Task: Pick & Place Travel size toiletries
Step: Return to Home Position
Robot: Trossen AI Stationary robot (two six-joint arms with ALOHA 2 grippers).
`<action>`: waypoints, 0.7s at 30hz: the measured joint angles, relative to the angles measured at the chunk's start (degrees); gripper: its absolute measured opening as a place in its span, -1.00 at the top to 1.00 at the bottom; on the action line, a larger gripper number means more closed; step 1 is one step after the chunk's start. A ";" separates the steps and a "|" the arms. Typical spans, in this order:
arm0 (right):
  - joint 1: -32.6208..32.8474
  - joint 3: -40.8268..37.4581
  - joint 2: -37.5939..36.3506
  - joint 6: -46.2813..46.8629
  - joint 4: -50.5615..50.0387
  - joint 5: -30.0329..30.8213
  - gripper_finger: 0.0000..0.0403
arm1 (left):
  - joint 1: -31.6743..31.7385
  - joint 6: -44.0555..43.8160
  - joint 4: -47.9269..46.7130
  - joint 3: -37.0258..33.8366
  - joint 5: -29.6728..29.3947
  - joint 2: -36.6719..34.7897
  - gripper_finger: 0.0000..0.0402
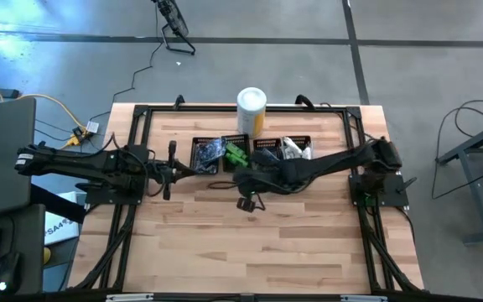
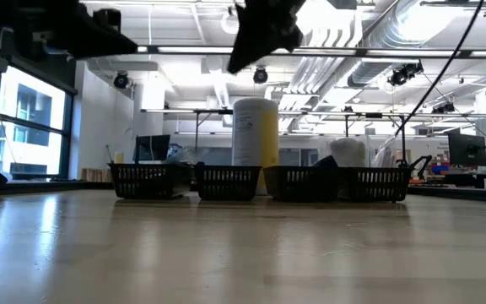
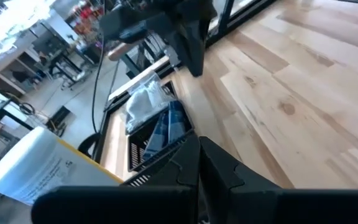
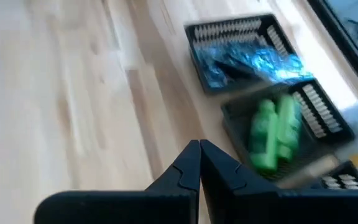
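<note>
We judge the job nearly done — the toiletries [image 1: 236, 155] lie in the bins [image 1: 196, 144], while the left claw [image 3: 199, 142] and the right claw [image 4: 199, 145] hang closed, holding nothing.

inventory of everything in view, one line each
mesh bins: four, black, row toward table's back.
bagged items: several, shiny blue-black, far-left bin.
bottles: at least two, green, middle-left bin.
tubes: count unclear, dark blue, middle-right bin.
sachets: several, clear/white, far-right bin.
canister: one, white-and-yellow, behind the bins.
table: one, light wood.
left gripper: one, dark, shut, left of bins.
right gripper: one, dark, shut, before the bins.
</note>
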 joint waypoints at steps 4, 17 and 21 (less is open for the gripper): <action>0.34 -9.30 -5.76 0.12 8.00 -0.91 0.99 | 0.00 0.70 6.93 -3.77 -0.01 0.00 0.99; 0.39 -29.53 -20.36 1.66 23.67 -0.95 0.99 | 0.00 5.94 -3.85 -4.14 -1.40 -11.61 1.00; 0.39 -33.16 -24.46 0.68 26.26 -0.92 0.99 | 0.00 5.98 -7.44 -4.10 -1.67 -16.97 1.00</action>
